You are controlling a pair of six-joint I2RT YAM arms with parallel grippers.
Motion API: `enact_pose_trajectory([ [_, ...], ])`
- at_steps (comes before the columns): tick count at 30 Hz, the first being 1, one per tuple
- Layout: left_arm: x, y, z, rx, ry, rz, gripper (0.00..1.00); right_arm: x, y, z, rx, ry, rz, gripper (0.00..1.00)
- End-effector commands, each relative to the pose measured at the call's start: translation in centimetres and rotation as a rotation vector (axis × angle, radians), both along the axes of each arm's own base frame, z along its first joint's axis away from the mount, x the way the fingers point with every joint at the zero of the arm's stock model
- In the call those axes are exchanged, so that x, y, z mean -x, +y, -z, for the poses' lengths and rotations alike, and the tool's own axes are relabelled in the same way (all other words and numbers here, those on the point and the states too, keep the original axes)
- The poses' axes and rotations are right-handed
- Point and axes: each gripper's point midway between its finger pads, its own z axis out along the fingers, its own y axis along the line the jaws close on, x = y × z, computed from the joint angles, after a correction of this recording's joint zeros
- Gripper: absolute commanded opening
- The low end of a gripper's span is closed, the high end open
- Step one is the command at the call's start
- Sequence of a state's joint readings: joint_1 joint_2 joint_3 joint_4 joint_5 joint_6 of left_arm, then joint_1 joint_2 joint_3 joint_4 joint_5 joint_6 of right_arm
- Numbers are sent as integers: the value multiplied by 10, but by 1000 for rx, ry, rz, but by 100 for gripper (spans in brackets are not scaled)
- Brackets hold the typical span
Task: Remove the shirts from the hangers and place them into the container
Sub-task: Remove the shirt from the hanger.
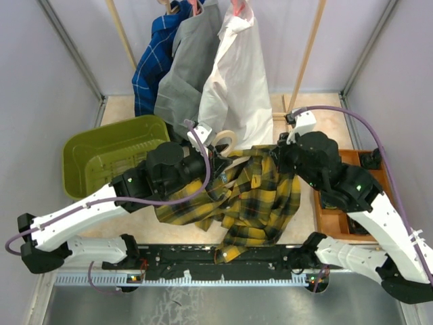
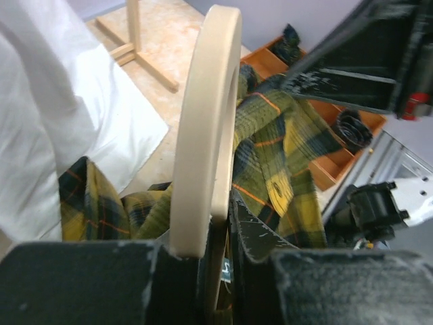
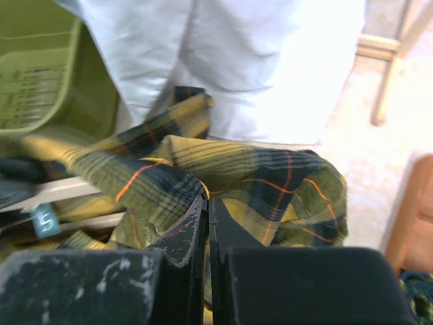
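1. The basin (image 1: 95, 162) sits on the left part of the table (image 1: 118, 108). Its left rim is close to the side wall, and its slotted floor is open to view from above.
2. The plaid shirt (image 1: 257, 196) lies heaped on the table just right of the basin, wholly outside the rim. Its left edge runs under the left arm near the basin's near right corner.
3. The left gripper (image 2: 210, 254), just right of the basin's far right corner, is clamped on a pale hanger (image 2: 203, 122). The hanger's curve stands up out of the fingers, with plaid cloth bunched round its lower part.
4. The right gripper (image 3: 207, 217) is farther right of the basin, beyond the hanger. Its fingers are pressed together on a raised fold of the plaid shirt.
5. Behind the basin hang the blue shirt (image 1: 152, 68), closest to its far rim, then the grey shirt (image 1: 186, 74) and the white shirt (image 1: 233, 88) to the right. The white hem comes down close to the hanger.
6. A strip of bare table lies between the basin's far rim and the back wall.
7. The orange tray (image 1: 335, 220) is well right of the basin, by the right wall and partly under the right arm. A narrow strip of table separates it from the plaid shirt.
8. A rack pole (image 1: 308, 51) slants up right of the white shirt, far from the basin.
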State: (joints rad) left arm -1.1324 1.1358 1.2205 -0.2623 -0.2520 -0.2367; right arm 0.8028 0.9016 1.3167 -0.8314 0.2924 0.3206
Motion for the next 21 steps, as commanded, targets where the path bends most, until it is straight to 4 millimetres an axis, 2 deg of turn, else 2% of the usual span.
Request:
enact_pose_trajectory([
  [1, 25, -8, -28, 66, -52, 164, 0, -17, -39, 5, 76, 8, 246, 0],
  [4, 33, -9, -30, 77, -48, 203, 0, -23, -44, 15, 78, 61, 279, 0],
  [5, 34, -9, -31, 79, -49, 210, 0, -22, -35, 13, 38, 85, 226, 0],
  [7, 34, -5, -34, 90, -55, 199, 0, -16, -8, -8, -67, 73, 64, 0],
  [8, 31, -2, -36, 97, -57, 177, 0, -12, 2, -23, -116, 32, -3, 6],
  [9, 27, 2, -37, 103, -56, 144, 0, -8, 7, -39, -158, -25, -52, 23],
  [10, 24, 6, -38, 108, -55, 114, 0, -4, 5, -51, -177, -85, -72, 36],
  [12, 18, 14, -39, 113, -60, 66, 0, -2, -15, -63, -164, -181, -22, 40],
  [14, 17, 20, -39, 112, -65, 45, 0, -4, -33, -51, -56, -170, 31, 37],
  [17, 18, 20, -40, 101, -72, 55, 0, -10, -52, -15, 141, -34, 99, 41],
  [19, 19, 20, -40, 99, -72, 63, 0, -10, -54, -1, 191, 19, 73, 43],
  [21, 19, 20, -41, 94, -69, 62, 0, -6, -44, 2, 152, 26, -19, 44],
])
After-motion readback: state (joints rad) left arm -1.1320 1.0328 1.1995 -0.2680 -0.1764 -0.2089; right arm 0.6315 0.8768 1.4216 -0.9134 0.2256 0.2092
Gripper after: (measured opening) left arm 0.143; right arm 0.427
